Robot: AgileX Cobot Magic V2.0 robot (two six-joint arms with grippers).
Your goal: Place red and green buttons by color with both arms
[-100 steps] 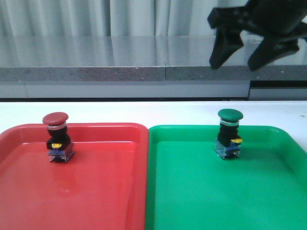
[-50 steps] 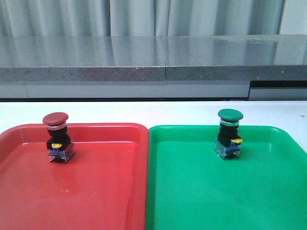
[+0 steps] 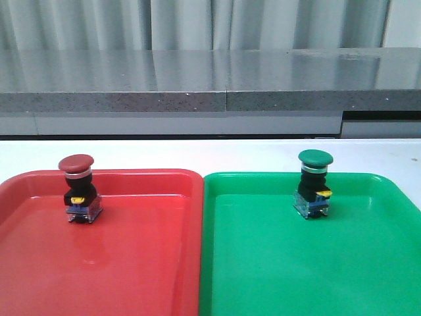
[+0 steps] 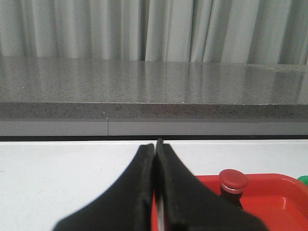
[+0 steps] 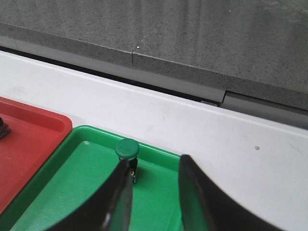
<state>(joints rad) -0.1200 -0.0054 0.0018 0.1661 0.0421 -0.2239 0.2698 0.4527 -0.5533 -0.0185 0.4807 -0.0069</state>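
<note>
The red button [image 3: 78, 188] stands upright in the far part of the red tray [image 3: 131, 263]. The green button [image 3: 314, 184] stands upright in the far part of the green tray [image 3: 302, 263]. Neither gripper shows in the front view. In the left wrist view my left gripper [image 4: 155, 147] is shut with nothing in it, raised over the red tray's [image 4: 269, 197] near-left side, the red button [image 4: 233, 183] off to its side. In the right wrist view my right gripper [image 5: 154, 166] is open and empty above the green tray [image 5: 72, 192], the green button [image 5: 127, 151] just beyond one finger [image 5: 120, 192].
The two trays lie side by side, touching, on a white table [image 3: 210, 155]. A grey stone ledge [image 3: 197, 99] and pale curtains run along the back. White table surface [image 5: 231, 144] lies beyond and beside the green tray.
Earlier my right gripper hung open at the upper right of the front view; it has since left that view. Both buttons and both trays have stayed in place.
</note>
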